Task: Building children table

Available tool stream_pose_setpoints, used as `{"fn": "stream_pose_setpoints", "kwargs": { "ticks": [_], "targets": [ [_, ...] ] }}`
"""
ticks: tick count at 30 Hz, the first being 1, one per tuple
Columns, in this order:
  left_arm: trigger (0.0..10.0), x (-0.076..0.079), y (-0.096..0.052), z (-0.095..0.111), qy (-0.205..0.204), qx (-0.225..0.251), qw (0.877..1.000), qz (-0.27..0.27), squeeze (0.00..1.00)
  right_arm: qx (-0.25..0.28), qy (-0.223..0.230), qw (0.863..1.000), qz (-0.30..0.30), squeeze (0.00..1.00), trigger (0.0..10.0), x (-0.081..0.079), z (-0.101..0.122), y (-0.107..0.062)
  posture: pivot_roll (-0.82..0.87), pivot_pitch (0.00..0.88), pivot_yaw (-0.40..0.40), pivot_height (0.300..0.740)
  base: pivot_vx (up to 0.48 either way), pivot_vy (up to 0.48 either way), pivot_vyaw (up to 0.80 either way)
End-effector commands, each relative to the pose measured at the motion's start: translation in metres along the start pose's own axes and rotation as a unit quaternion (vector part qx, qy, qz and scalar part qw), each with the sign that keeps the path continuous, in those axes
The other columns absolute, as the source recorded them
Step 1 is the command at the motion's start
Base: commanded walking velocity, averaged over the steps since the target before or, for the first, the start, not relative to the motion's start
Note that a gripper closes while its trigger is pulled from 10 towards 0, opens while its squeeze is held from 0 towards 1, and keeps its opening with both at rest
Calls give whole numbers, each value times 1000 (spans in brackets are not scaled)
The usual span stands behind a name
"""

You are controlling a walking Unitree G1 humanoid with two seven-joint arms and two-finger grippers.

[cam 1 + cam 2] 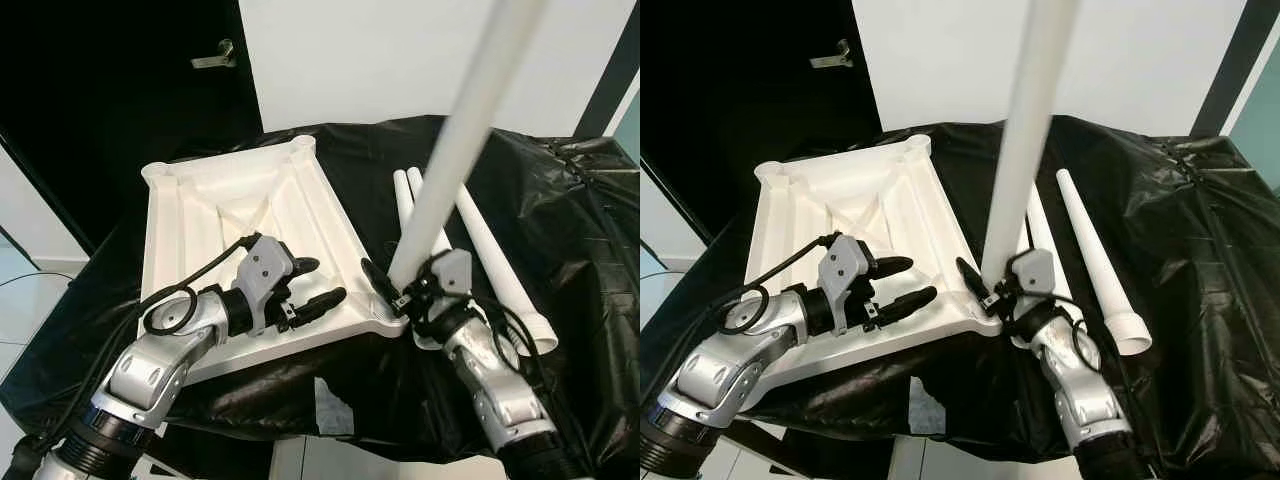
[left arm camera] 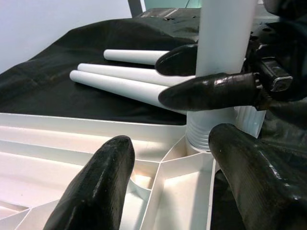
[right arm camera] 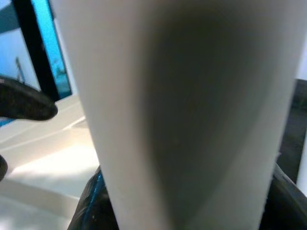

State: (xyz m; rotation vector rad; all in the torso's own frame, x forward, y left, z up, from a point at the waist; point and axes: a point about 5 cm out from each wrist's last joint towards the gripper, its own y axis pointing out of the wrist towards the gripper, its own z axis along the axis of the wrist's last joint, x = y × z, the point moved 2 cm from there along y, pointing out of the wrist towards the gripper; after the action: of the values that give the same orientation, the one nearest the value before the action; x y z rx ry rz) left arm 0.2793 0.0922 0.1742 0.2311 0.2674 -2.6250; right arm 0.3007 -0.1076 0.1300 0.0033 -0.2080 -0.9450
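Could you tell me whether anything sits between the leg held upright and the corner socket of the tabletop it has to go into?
Nothing visible does: the right gripper holds the upright leg with its threaded end already at the tabletop's corner socket.

The upright leg [image 1: 455,150] runs off the top edge, so its upper end is cut off. Its threaded foot is partly hidden behind the right gripper [image 1: 385,285], and whether it sits fully in the tabletop's [image 1: 190,215] corner socket can't be told. The right wrist view shows the leg as a blur. The door handle [image 1: 215,55] is small but clear to make out.
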Motion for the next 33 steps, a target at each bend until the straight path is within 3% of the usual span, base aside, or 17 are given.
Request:
{"fn": "stream_pose_setpoints", "kwargs": {
  "ticks": [1,10,19,22,33],
  "targets": [
    [10000,2,-2,3,7,-1,999,-35,0,-151,51,987,22,0,10000,-16,-59,-20,67,0,71,740,0,0,0],
    [10000,1,-3,3,8,0,999,-33,0,-185,87,978,43,0,10000,-2,-49,-11,68,0,72,740,0,0,0],
    [10000,1,-1,3,9,0,999,-36,0,-192,92,976,49,0,10000,6,-47,-8,66,0,76,740,0,0,0],
    [10000,2,-3,3,8,0,999,-36,0,-190,123,974,-5,0,10000,13,-56,-16,74,0,69,740,0,0,0],
    [10000,4,-4,3,7,-1,999,-35,0,-193,161,966,-65,0,10000,11,-67,-22,73,0,74,740,0,0,0]
  ]
}}
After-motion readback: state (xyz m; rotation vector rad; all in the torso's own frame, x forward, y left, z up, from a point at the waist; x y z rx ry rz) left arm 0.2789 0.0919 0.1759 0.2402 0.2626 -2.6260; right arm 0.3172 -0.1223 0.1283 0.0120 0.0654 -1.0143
